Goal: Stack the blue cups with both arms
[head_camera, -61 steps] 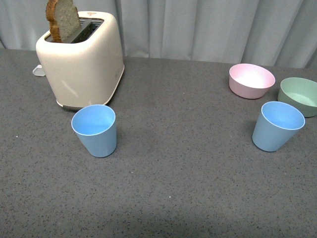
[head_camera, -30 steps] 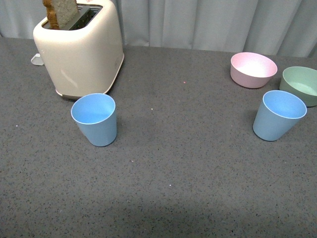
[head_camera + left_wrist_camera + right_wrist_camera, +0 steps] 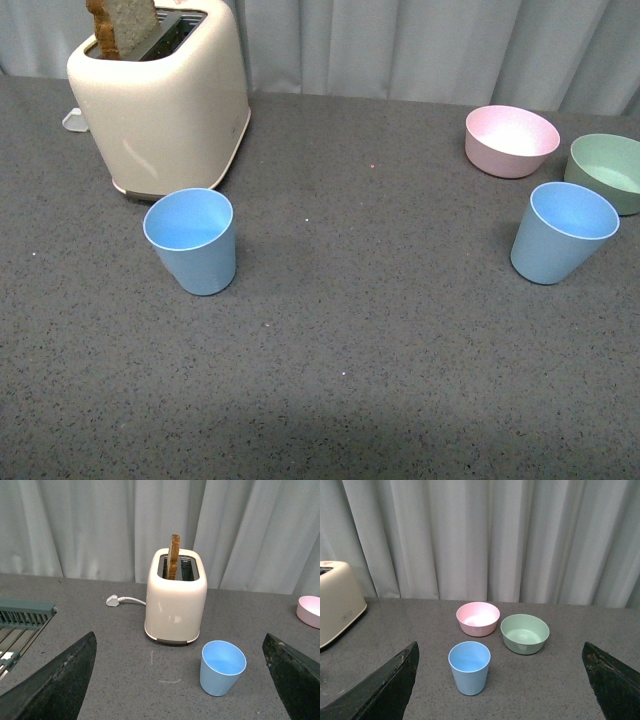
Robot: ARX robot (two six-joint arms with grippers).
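Two light-blue cups stand upright and apart on the grey table. One cup (image 3: 192, 240) is at the left, in front of the toaster; it also shows in the left wrist view (image 3: 222, 667). The other cup (image 3: 562, 232) is at the right, in front of the bowls; it also shows in the right wrist view (image 3: 469, 667). Neither arm shows in the front view. My left gripper (image 3: 182, 680) is open, its black fingers (image 3: 55, 685) wide apart, well short of its cup. My right gripper (image 3: 501, 682) is open and empty, well short of its cup.
A cream toaster (image 3: 160, 100) with a bread slice (image 3: 125, 22) stands at the back left, its plug and cord (image 3: 120, 600) to its left. A pink bowl (image 3: 511, 140) and a pale green bowl (image 3: 606, 172) sit at the back right. A grey rack (image 3: 22, 622) lies left of the toaster. Curtains hang behind the table.
Between one second and half a second ago the front view shifted, so everything sits slightly higher in the picture. Since then nothing has moved.
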